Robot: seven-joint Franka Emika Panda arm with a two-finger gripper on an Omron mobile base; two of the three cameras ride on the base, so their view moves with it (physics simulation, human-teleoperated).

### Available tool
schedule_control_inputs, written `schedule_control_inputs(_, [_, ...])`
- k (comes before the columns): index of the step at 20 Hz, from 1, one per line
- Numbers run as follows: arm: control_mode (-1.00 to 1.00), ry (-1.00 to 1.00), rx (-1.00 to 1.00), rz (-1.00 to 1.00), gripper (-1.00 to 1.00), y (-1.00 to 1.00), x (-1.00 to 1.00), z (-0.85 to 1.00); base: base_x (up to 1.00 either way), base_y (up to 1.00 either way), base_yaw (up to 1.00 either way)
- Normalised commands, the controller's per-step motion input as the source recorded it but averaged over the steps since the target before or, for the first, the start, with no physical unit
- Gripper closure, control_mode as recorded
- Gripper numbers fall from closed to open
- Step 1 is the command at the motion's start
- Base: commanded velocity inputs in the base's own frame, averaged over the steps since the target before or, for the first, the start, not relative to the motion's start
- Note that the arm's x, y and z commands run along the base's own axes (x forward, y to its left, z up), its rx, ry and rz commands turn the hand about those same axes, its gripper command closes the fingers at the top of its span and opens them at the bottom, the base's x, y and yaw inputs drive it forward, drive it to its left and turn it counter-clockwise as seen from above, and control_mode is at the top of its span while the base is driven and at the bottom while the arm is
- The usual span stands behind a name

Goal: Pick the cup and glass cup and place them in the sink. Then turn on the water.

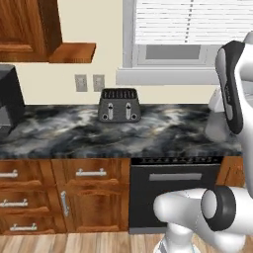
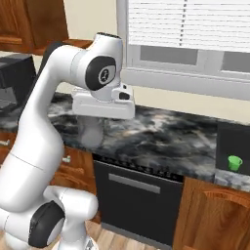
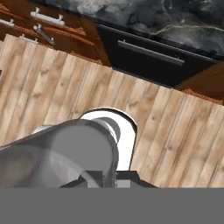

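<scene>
The glass cup (image 2: 91,136), a translucent grey tumbler, hangs under my hand above the floor, in front of the counter. My gripper (image 2: 94,122) is shut on it. The same glass cup (image 1: 217,126) shows at the right of the left base view, below the white hand. In the hand view the glass cup (image 3: 57,153) looms large at the lower left and the finger tips show at the bottom, on its wall, with the floor far below it. The green cup (image 2: 235,162) lies inside the black sink (image 2: 233,139) at the far right, well away from the gripper. The faucet and any water are out of view.
A dark toaster (image 1: 118,105) stands at the back of the marble counter (image 1: 74,131). A black dishwasher front (image 2: 132,195) sits below the counter, with wooden drawers (image 1: 29,197) to its left. A black appliance (image 1: 7,99) is at the far left. Wood floor (image 3: 175,131) lies below.
</scene>
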Motion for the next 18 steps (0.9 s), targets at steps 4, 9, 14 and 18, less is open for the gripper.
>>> schedule_control_inputs(4, [1.0, 0.0, 0.0, 0.0, 1.0, 0.0, 0.0, 0.0, -0.01, -0.99, -0.46])
schedule_control_inputs(9, [1.0, 0.0, 0.0, 0.0, 1.0, 0.0, 0.0, 0.0, 0.02, -0.58, -0.41])
schedule_control_inputs(14, [1.0, 0.0, 0.0, 0.0, 1.0, 0.0, 0.0, 0.0, 0.16, -0.26, -0.11])
schedule_control_inputs(18, [1.0, 0.0, 0.0, 0.0, 1.0, 0.0, 0.0, 0.0, 0.15, 0.16, 0.09])
